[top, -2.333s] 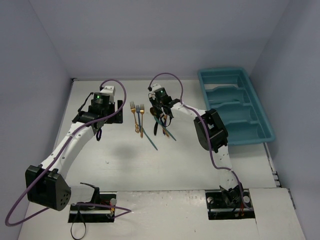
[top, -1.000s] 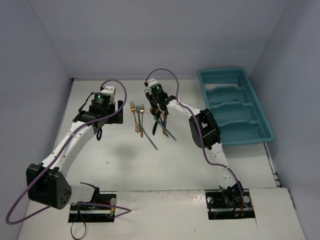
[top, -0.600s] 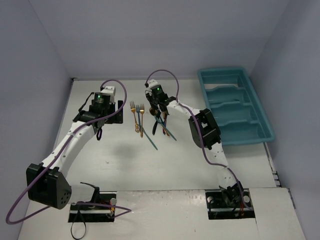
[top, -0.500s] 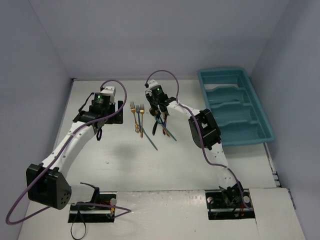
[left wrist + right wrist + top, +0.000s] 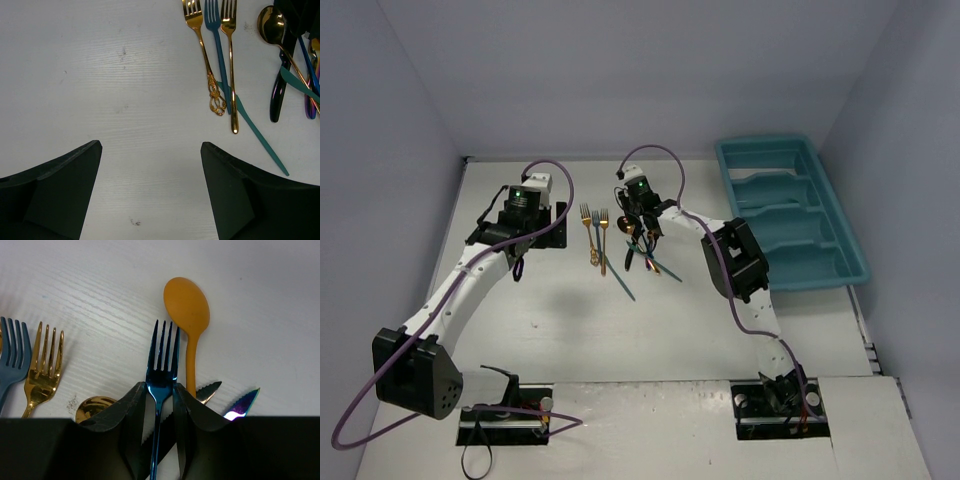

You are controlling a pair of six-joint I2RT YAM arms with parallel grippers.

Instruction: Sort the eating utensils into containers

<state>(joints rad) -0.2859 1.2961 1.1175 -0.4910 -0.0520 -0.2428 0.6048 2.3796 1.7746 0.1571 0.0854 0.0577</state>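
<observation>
Your right gripper (image 5: 160,390) is part open around the blue fork (image 5: 161,360), just above the utensil pile (image 5: 231,75) at mid-counter (image 5: 570,320). Your left gripper (image 5: 150,170) hangs open. Next, likely, lift and carry the fork toward 3 o'clock, into a tray (image 5: 798,262) compartment.

White wood-grain table (image 5: 100,100), faint dark specks (image 5: 123,50), perhaps scuffs; pale walls (image 5: 620,80)

Top cam parked high behind the near edge, looking down over the whole table (image 5: 620,340). Left wrist cam fairly low, facing down, with gold forks (image 5: 205,55) and gold spoon (image 5: 270,25) along its far-right edge. Right wrist cam way closer, catching those same pieces.
</observation>
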